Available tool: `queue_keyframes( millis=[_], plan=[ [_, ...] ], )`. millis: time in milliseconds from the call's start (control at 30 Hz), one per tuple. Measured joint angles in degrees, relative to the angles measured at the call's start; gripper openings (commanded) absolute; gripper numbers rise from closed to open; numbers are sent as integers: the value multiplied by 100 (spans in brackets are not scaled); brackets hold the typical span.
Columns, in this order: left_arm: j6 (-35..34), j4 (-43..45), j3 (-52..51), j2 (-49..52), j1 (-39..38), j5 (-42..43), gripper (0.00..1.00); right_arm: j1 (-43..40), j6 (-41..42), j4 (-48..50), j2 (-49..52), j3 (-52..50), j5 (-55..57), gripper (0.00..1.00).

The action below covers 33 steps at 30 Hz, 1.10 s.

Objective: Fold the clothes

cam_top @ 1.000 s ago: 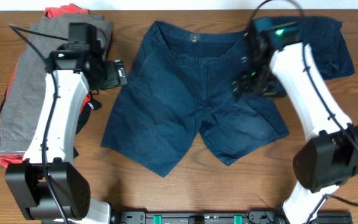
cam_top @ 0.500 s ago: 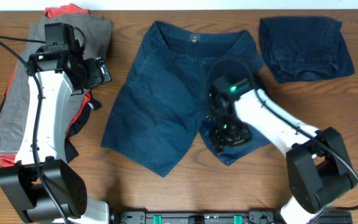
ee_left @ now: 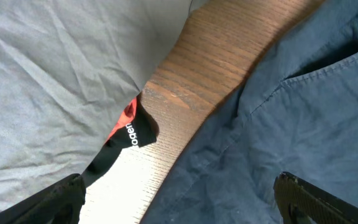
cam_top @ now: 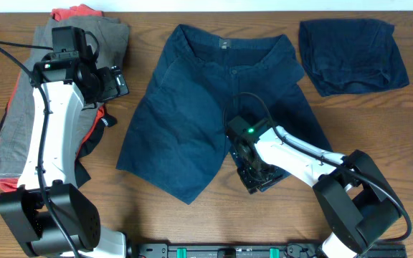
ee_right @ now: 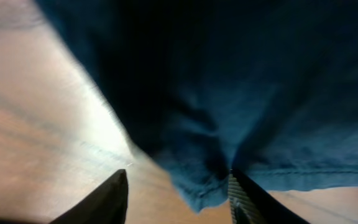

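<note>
straddling the near hem of the navy shorts [cam_top: 192, 107], the right gripper [ee_right: 178, 180], the nearer arm's, has its fingers apart, cloth between them but not pinched. the shorts run lengthwise away from it, waistband farthest. beyond, the left gripper [cam_top: 117, 82] hangs wide apart between waistband and grey pile [cam_top: 27, 107].
</note>
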Motion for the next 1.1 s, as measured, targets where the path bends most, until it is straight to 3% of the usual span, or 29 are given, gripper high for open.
queue_keyframes(
  millis=[133, 267, 600, 900, 967, 1033, 1100],
  plan=[
    [-2, -2, 0, 0, 2, 0, 98, 4, 107, 66, 0, -4, 105, 29],
    [-2, 0, 0, 0, 0, 0, 98, 61, 184, 155, 0, -9, 146, 1],
    [0, -66, 0, 0, 0, 0, 98, 286, 232, 129, -2, -11, -37, 1],
    [0, -175, 0, 0, 0, 0, 98, 831, 61, -439, -597, 243, -1104, 1],
    [-2, -177, 0, 0, 2, 0, 98, 898, 15, -507, -861, 321, -1235, 6],
    [0, -175, 0, 0, 0, 0, 98, 903, 17, -535, -1117, 356, -1329, 40],
    [-2, -175, 0, 0, 0, 0, 98, 848, 9, -564, -1300, 361, -1370, 56]
  ],
)
